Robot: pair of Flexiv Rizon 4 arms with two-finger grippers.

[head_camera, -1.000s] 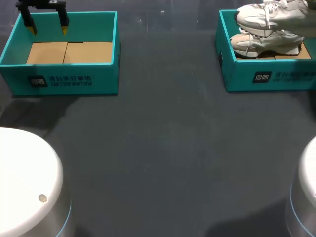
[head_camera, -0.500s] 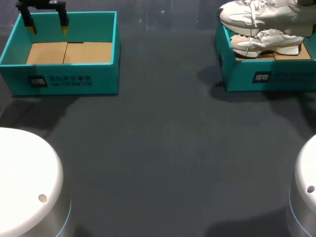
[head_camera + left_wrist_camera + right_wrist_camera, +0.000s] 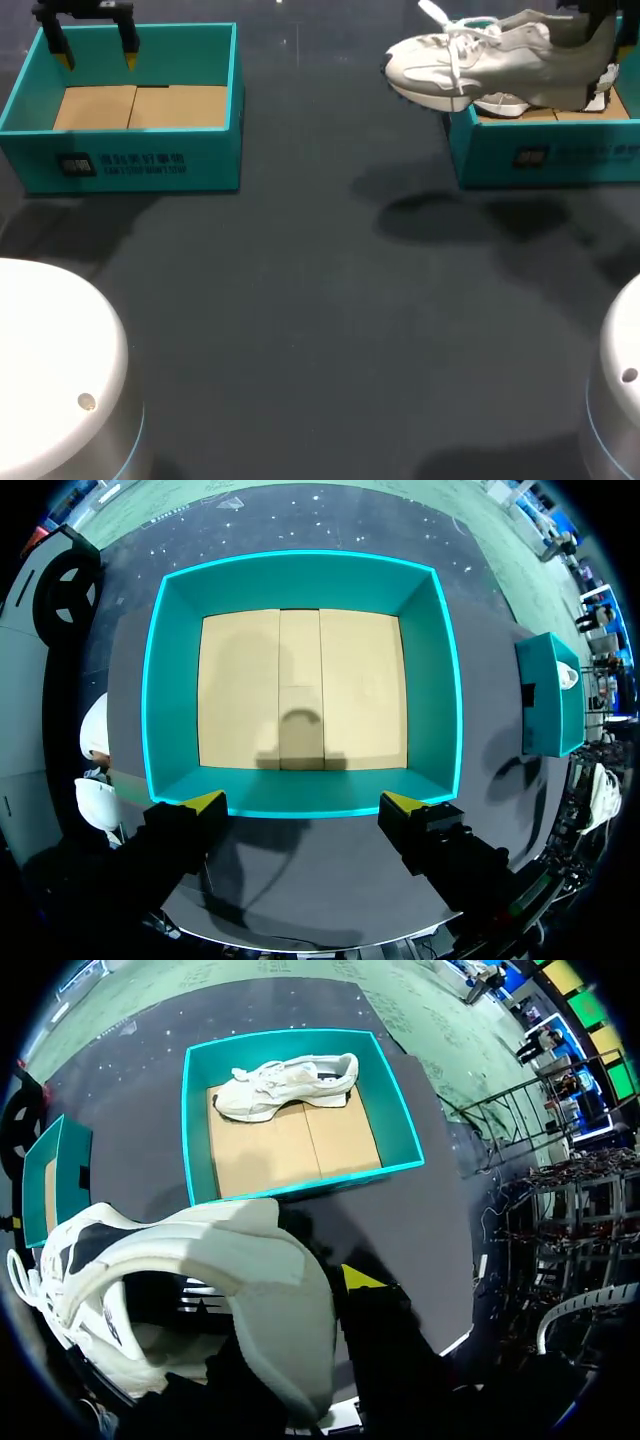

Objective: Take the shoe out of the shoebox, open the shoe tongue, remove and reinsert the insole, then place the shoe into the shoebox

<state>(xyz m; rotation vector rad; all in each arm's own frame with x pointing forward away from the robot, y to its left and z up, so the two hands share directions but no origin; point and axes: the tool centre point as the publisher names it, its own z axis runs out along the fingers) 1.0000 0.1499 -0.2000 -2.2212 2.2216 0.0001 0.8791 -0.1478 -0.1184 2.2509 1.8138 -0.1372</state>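
Up at two o'clock over the dark table (image 3: 320, 320), clear of the surface: a pale grey-white shoe (image 3: 480, 62), clamped at the heel by the right gripper (image 3: 600, 25). Held roughly level, toe toward nine o'clock and jutting past the left wall of the teal right box (image 3: 545, 160), heel above that box. Laces (image 3: 455, 45) loose, one loop sticking up. Seen from the right wrist: heel collar pinched between the fingers, one yellow tip (image 3: 358, 1278) showing just outside the collar, the other hidden inside the shoe. Down in the same box: a second shoe (image 3: 285, 1085), close along the wall farthest from the gripper, on the cardboard floor (image 3: 300, 1145).

Over at ten o'clock: the left box (image 3: 140, 165), teal as well, with a brown cardboard bottom. Above its far wall, at twelve o'clock of that box: the left gripper (image 3: 97, 58), fingers spread wide, closed on nothing. Seen from the left wrist: both yellow tips apart, hanging just over the box wall nearest them.
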